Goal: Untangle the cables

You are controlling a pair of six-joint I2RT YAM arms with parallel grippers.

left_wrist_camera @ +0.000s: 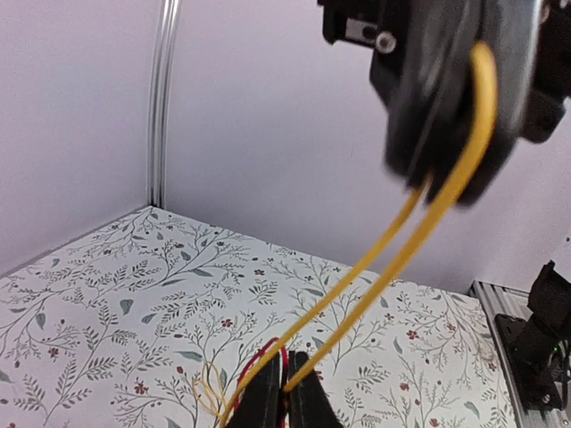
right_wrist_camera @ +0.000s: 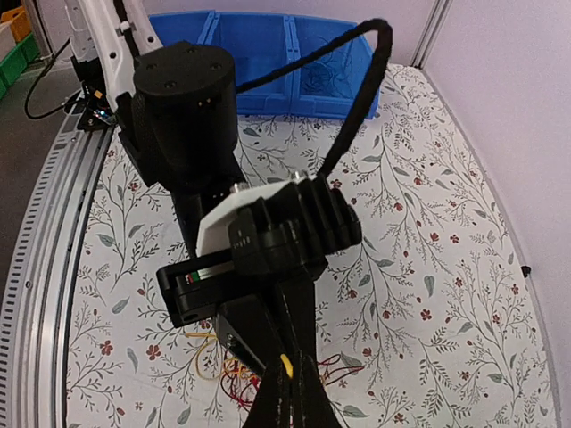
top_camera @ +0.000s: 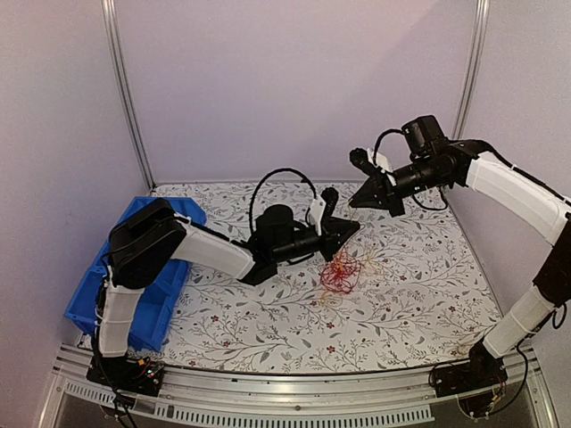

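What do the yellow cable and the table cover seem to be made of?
The yellow cable looks like plastic-insulated wire, smooth and glossy; it bends in a loop. The table cover looks like printed cloth or vinyl, matte, floral pattern; unclear which.

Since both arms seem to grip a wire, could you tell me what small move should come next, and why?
Probably ease the right fingers slowly up and away. They and the left fingers are shut on the yellow cable, whose loop runs nearly straight between them, so pulling might draw it from the red clump.
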